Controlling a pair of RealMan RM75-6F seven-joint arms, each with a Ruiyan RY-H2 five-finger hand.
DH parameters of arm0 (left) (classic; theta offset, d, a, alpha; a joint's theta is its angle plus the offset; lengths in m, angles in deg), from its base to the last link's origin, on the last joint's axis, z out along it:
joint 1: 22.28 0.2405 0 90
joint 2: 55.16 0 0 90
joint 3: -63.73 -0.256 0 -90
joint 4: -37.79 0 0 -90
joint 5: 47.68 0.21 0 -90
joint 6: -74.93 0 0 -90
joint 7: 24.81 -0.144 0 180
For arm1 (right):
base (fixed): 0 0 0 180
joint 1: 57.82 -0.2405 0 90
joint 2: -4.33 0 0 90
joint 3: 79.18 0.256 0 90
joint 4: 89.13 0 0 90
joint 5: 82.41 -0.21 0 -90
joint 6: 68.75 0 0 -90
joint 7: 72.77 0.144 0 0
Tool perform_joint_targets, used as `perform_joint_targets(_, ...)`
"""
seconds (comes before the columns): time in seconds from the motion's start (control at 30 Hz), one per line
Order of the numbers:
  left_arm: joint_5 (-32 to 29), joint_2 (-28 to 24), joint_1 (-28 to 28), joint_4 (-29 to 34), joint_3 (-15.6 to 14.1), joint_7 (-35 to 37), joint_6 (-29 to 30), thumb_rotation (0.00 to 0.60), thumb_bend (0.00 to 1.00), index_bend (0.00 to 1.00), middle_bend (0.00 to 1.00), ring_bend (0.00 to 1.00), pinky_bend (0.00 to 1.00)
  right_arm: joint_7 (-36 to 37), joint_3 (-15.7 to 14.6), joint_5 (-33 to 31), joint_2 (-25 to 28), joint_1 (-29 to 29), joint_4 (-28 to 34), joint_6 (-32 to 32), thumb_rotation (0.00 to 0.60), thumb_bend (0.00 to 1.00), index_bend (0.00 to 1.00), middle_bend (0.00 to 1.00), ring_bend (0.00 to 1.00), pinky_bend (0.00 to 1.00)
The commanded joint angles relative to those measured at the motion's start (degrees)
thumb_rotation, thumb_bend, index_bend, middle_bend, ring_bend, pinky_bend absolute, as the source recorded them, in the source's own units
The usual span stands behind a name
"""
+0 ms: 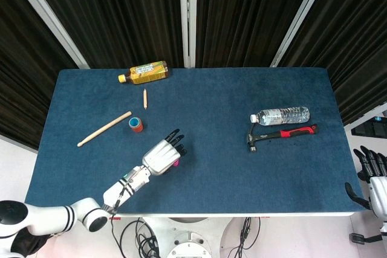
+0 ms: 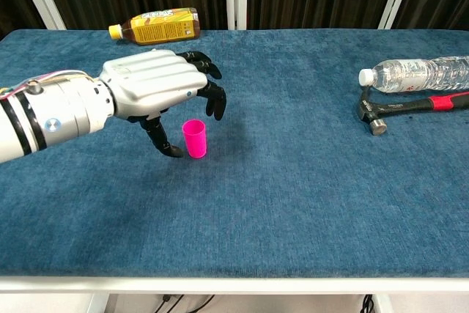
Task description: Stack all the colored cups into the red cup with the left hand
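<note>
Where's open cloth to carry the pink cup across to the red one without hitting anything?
Bare cloth runs from the pink cup, under the left hand, up-left to the red cup. The middle of the table is also bare. Crowded: stick and peg beside the red cup; bottle and hammer at right.

silver left hand (image 2: 157,86); black fingertips (image 2: 218,105); banded white forearm.
</note>
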Motion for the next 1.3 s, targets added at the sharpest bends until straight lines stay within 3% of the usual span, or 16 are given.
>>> perform_joint_targets(0.03,0.7,0.7,0.1,-1.3,-0.3,0.2,0.0,0.600,0.14,0.41,0.38,0.10,0.01,0.2,0.1,-0.1,0.0,0.0,-0.1,0.0,0.600,0.31,0.00,0.00,0.00,0.00)
perform_joint_targets(0.93,2.0,2.2,0.6,-4.1,0.7,2.2,0.2,0.600,0.24,0.51,0.48,0.17,0.03,0.3,0.0,-0.8,-0.4,-0.2,-1.0,1.5,0.600,0.31,0.00,0.00,0.00,0.00)
perform_joint_targets(1.3,2.8,-1.4,1.0,0.6,2.4,0.1,2.7,0.600,0.24,0.53,0.49,0.18,0.03,0.6,0.1,-0.9,-0.3,-0.1,-1.1,1.3,0.600,0.31,0.00,0.00,0.00,0.00)
